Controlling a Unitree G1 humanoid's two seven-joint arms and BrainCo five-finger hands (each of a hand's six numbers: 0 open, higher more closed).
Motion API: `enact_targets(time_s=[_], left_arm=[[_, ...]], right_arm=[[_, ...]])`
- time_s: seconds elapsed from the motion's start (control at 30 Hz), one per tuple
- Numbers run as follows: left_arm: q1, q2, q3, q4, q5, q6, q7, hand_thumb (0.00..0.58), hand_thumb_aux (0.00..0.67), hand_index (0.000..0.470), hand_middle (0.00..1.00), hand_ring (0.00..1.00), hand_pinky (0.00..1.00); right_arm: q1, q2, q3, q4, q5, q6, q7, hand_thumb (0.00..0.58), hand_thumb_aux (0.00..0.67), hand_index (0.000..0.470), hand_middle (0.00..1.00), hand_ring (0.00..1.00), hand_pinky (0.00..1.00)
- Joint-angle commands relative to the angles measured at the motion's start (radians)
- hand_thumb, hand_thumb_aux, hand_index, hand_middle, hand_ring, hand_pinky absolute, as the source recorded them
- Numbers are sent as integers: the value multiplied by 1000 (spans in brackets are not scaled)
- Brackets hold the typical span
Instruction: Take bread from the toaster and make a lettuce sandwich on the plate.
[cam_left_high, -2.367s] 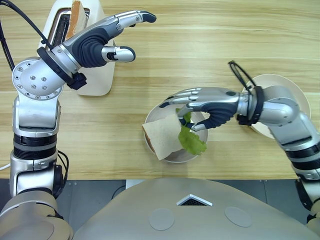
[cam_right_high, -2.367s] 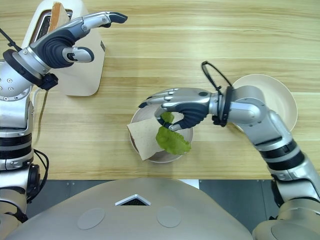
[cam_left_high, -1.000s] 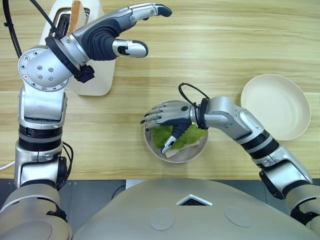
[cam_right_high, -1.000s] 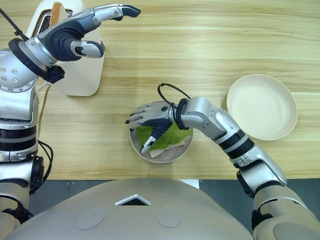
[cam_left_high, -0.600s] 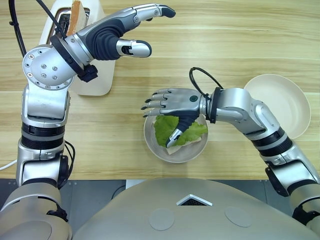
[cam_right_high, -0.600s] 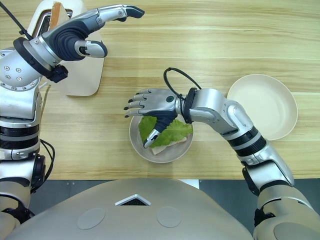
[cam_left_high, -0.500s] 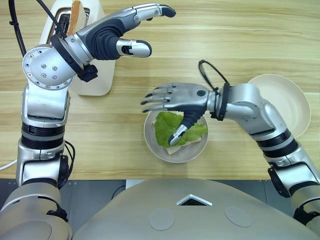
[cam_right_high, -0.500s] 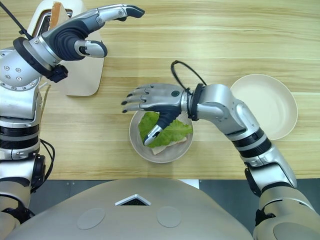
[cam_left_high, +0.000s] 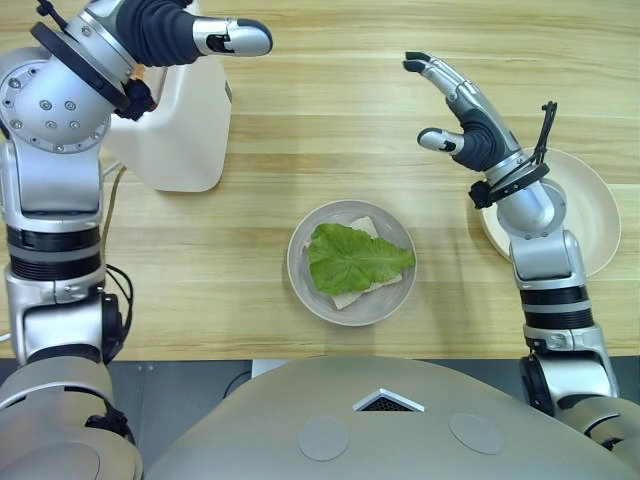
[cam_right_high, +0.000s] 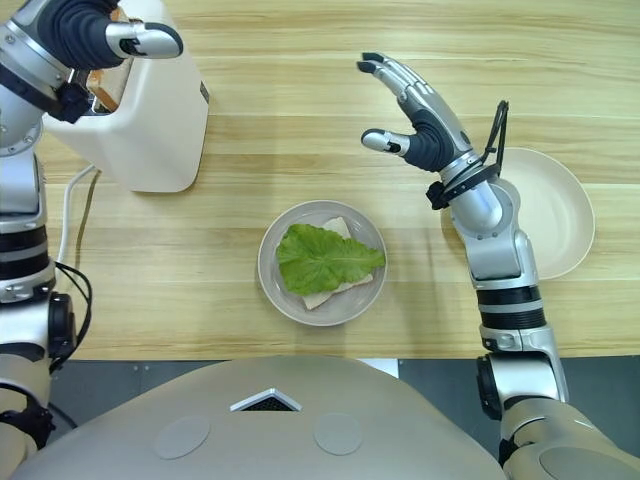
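Observation:
A grey plate (cam_left_high: 298, 285) near the front edge holds a bread slice (cam_left_high: 349, 298) with a green lettuce leaf (cam_left_high: 353, 258) spread over it. The white toaster (cam_left_high: 188, 128) stands at the far left. A brown edge of a bread slice (cam_right_high: 104, 88) peeks out at its top, just under my left wrist. My left hand (cam_left_high: 175, 28) hovers over the toaster's top and is partly cut off by the view's upper edge. My right hand (cam_left_high: 458, 112) is raised and open, holding nothing, over the table right of the plate.
A cream bowl (cam_left_high: 592, 215) sits at the right, partly under my right forearm. The toaster's cord (cam_right_high: 76, 215) runs down the left side of the wooden table (cam_left_high: 330, 120).
My right hand let go of the lettuce on the bread, lifted off the plate and swung up and to the right. My left hand drew back left, over the toaster's top.

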Motion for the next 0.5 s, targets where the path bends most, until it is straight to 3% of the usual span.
enact_targets(time_s=[0.03, 0.37, 0.5], left_arm=[[-26, 95, -15, 131, 221, 3, 131, 0, 0, 0, 0, 0, 0], [-15, 57, -48, 111, 432, 273, 171, 0, 0, 0, 0, 0, 0], [3, 56, -66, 122, 449, 324, 144, 0, 0, 0, 0, 0, 0]], right_arm=[[-30, 26, -16, 73, -25, -11, -90, 0, 0, 0, 0, 0, 0], [15, 29, 21, 77, -122, -28, -199, 0, 0, 0, 0, 0, 0], [28, 28, 32, 78, -153, -29, -220, 0, 0, 0, 0, 0, 0]])
